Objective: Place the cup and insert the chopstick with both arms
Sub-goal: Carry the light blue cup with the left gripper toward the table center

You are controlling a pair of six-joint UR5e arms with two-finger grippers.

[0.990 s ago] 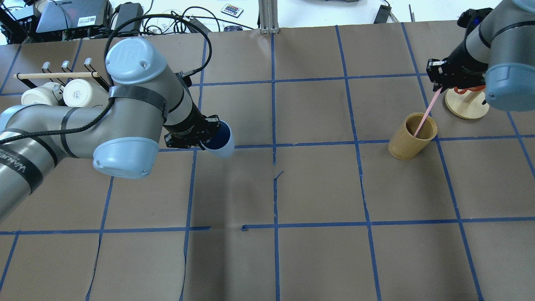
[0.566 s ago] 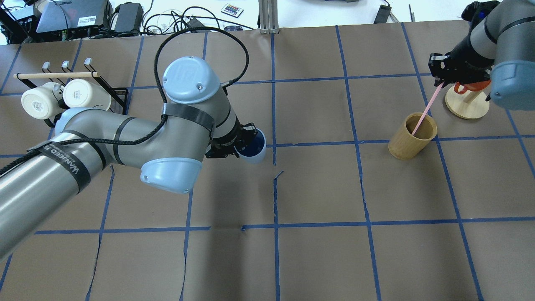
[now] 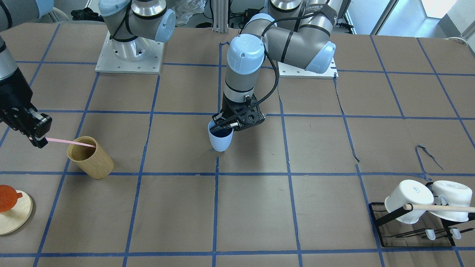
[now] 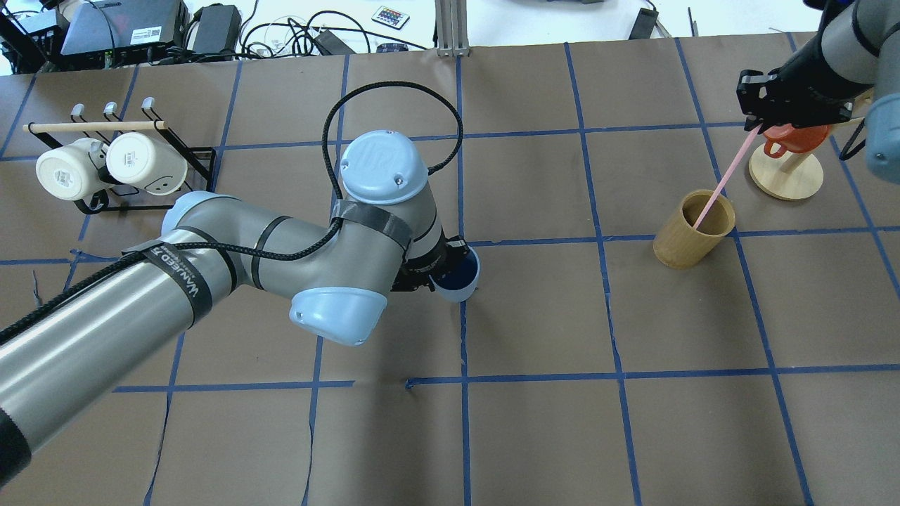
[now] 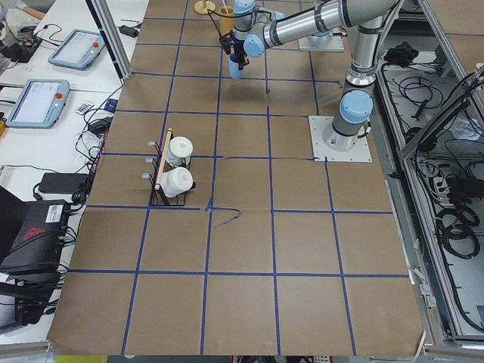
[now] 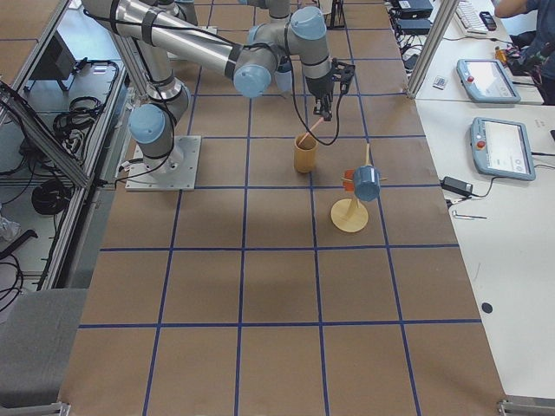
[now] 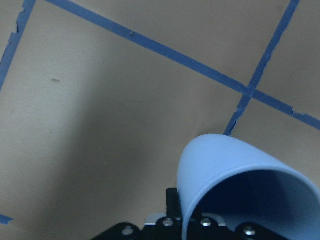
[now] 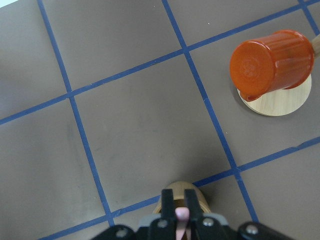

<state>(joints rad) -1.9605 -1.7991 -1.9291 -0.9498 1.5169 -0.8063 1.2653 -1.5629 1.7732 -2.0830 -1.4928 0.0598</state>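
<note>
The light blue cup is upright near the table's middle, by a blue tape crossing. My left gripper is shut on its rim, one finger inside. It also shows in the front view and the left wrist view. I cannot tell whether its base touches the table. My right gripper is shut on the top of the pink chopstick. The chopstick slants down, its lower end inside the tan wooden cylinder. In the front view the right gripper holds the chopstick over the cylinder.
A black rack with two white mugs and a wooden dowel stands at the far left. An orange cup hangs on a round wooden stand just beyond the cylinder, close to my right gripper.
My left arm has carried the cup to the right, toward the table's middle. My right gripper has risen and moved away, drawing the chopstick further out of the cylinder.
</note>
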